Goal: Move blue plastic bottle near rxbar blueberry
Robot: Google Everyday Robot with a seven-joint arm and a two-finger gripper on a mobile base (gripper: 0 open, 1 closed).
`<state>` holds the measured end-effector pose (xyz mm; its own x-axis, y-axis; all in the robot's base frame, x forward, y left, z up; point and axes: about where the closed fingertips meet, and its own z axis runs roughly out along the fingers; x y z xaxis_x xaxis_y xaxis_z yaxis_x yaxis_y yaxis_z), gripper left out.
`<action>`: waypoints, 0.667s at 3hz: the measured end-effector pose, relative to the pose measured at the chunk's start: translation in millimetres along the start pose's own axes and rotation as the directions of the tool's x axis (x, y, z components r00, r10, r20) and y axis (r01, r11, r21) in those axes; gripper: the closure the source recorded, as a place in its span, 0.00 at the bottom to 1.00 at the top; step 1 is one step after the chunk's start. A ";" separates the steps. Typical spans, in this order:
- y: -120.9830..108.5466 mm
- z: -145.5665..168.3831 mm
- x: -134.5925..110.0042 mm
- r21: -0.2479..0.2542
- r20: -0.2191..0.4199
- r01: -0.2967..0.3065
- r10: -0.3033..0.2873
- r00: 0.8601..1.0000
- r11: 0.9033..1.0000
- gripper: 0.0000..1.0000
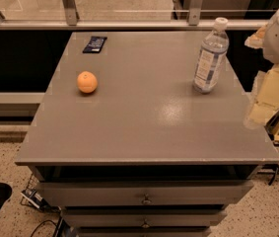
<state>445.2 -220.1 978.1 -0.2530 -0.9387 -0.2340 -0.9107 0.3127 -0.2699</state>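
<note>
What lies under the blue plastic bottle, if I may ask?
Only the grey table; the blue plastic bottle stands upright, its base covering that spot. The gripper hangs beyond the table's right edge.

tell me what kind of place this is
Probably an indoor robot test space, a lab or office rather than a home: a grey cabinet with drawers, a speckled hard floor with loose cables, and a glass railing behind. The gripper hangs off the cabinet's right edge, apart from the bottle.
</note>
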 end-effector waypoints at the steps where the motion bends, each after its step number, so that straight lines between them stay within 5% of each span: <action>1: -14.9 16.6 20.2 0.025 0.079 -0.077 0.075 0.994 0.997 0.00; 2: -40.0 42.1 35.8 0.059 0.279 -0.177 0.154 0.948 0.982 0.00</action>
<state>486.3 -260.1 941.2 -0.2887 -0.8016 -0.5235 -0.8307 0.4816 -0.2793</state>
